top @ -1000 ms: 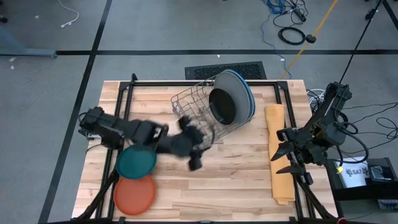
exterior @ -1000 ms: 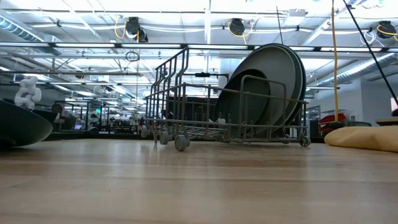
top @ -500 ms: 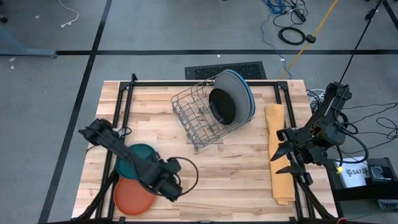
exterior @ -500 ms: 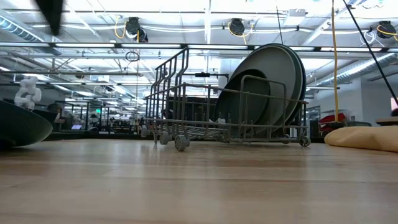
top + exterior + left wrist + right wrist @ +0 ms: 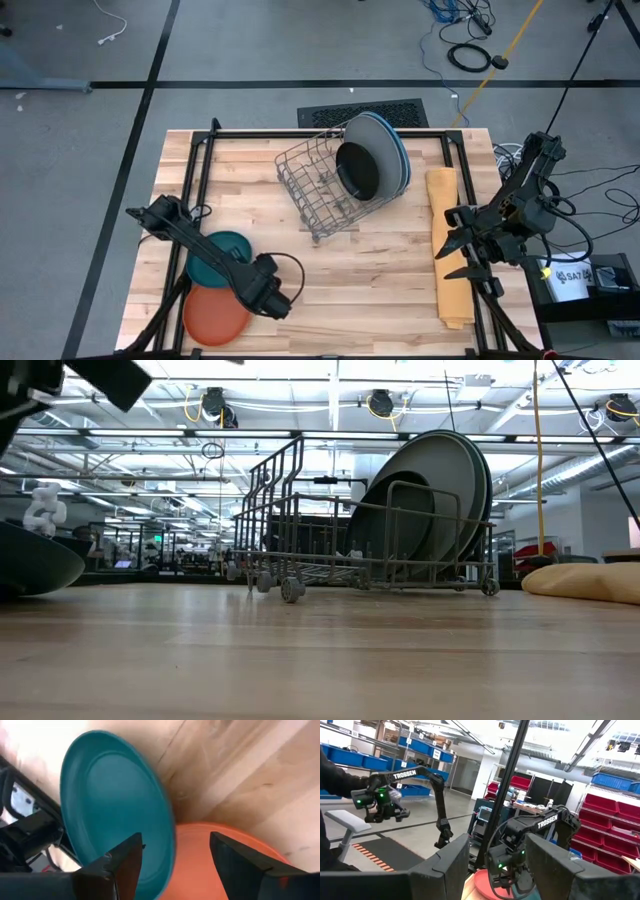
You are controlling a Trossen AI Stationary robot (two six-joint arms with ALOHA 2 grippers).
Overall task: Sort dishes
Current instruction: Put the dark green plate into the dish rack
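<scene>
**Left gripper hovers over the teal and orange plates**

High view: the left gripper (image 5: 268, 298) sits at the near-left part of the table (image 5: 380, 290), just beside the right edges of the teal plate (image 5: 213, 254) and the orange plate (image 5: 213, 313), which lie flat and overlap, teal on top. The wire rack (image 5: 322, 185) stands tilted near the table's far middle; in it lean the black plate (image 5: 358, 168), and behind it the grey plate (image 5: 372, 130) and two blue plates (image 5: 401, 160), stacked on edge. The right gripper (image 5: 455, 248) waits at the right edge, over the folded yellow-orange cloth (image 5: 446, 245), fingers spread apart. Half a second ago the left gripper lay slightly farther toward the near edge, a little right of where it is now; a second ago it was a blur near the rack. Plates, rack and cloth have not moved.

Low view: the rack (image 5: 370, 530) holds the large plates (image 5: 440, 490) on edge with the black plate (image 5: 395, 525) in front. The teal plate's rim (image 5: 40, 560) shows at far left, the cloth (image 5: 585, 582) at far right. A dark part of the left arm (image 5: 60, 380) now fills more of the upper left corner than before.

Left wrist view: the left gripper (image 5: 175, 855) has its fingers (image 5: 127, 862) wide apart and holds nothing. Between and beyond them lie the teal plate (image 5: 105, 810) and the orange plate (image 5: 215, 862), teal overlapping orange.

Right wrist view: the right gripper (image 5: 497, 865) points at the room, fingers (image 5: 445, 865) parted, empty.
</scene>
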